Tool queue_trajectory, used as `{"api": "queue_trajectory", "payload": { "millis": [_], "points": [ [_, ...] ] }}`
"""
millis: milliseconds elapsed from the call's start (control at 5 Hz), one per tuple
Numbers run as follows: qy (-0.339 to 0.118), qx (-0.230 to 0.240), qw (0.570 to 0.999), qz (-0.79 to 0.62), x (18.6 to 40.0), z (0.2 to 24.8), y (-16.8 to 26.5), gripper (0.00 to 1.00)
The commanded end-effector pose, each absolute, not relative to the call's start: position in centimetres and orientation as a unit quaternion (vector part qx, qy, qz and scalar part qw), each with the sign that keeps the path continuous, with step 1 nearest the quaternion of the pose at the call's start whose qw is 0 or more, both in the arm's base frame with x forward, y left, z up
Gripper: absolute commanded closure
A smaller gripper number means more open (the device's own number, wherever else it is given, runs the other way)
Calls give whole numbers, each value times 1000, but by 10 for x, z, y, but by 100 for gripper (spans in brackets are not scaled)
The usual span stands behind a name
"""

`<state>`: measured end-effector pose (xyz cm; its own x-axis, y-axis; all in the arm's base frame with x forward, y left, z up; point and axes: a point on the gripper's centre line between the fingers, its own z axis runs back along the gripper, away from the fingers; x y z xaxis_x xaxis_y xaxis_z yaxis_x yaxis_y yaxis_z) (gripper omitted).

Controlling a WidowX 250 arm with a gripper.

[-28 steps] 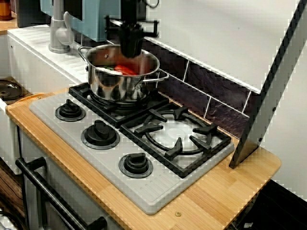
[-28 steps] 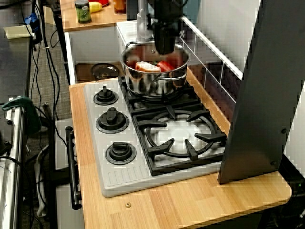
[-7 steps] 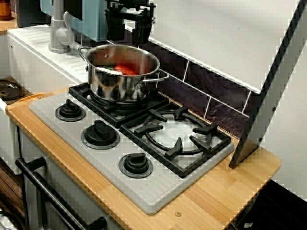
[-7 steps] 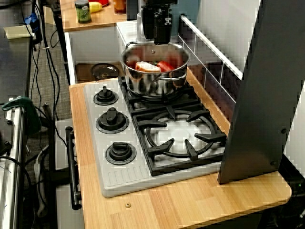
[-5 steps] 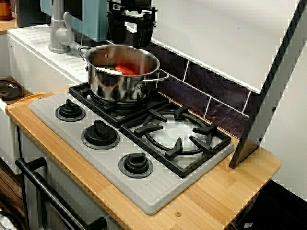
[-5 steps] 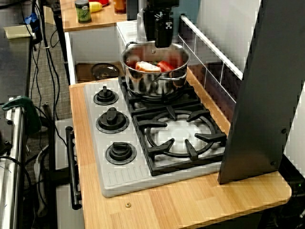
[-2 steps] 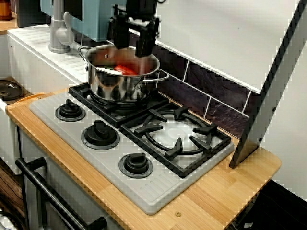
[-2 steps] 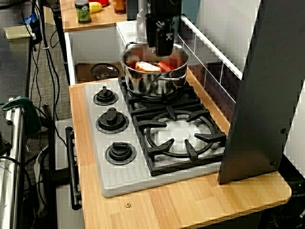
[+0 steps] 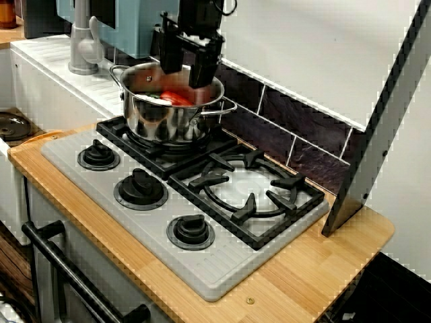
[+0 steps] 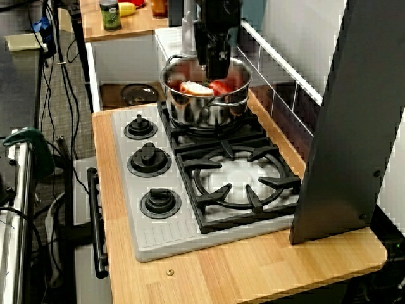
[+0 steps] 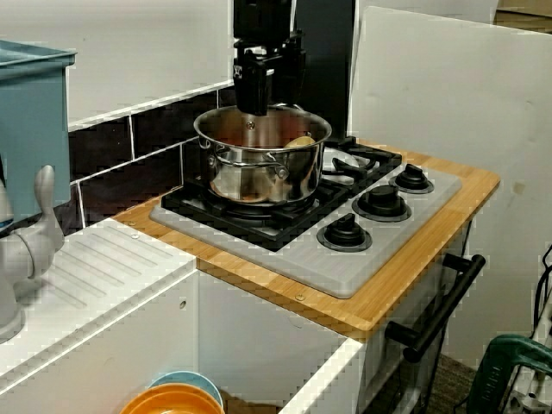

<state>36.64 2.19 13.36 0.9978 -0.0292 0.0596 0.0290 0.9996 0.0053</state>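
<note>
1. At the far left, a grey faucet [image 9: 82, 40] is standing on the white sink top, and a dark round lid [image 9: 12, 126] is lying lower down, nearer the front.
2. Three black knobs [image 9: 140, 188] are sitting in a row along the near edge of the grey stove [image 9: 202, 269].
3. A steel pot [image 9: 168, 118] is sitting on the far left burner, well behind the knobs.
4. Inside it, a red piece [image 9: 176, 98] is lying just beside a pale piece [image 10: 196, 88].
5. The gripper [image 9: 185, 77] is hanging straight over the pot. Its two black fingers [image 9: 201, 67] are spreading wide and grasping nothing. The tips are reaching about to rim level above the red piece; whether they are touching it cannot be told.
6. Right of the pot, the black grate [image 9: 250, 188] of the second burner is lying just beside the pot's burner.
7. At the far right, a grey panel [image 9: 377, 134] is leaning up from the wooden counter [image 9: 316, 262].
</note>
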Motion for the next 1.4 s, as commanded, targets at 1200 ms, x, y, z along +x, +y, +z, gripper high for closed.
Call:
{"api": "queue_trajectory", "payload": {
  "millis": [1200],
  "points": [
    [-101, 43, 990, -87, 398, 144, 28, 0]
  ]
}}
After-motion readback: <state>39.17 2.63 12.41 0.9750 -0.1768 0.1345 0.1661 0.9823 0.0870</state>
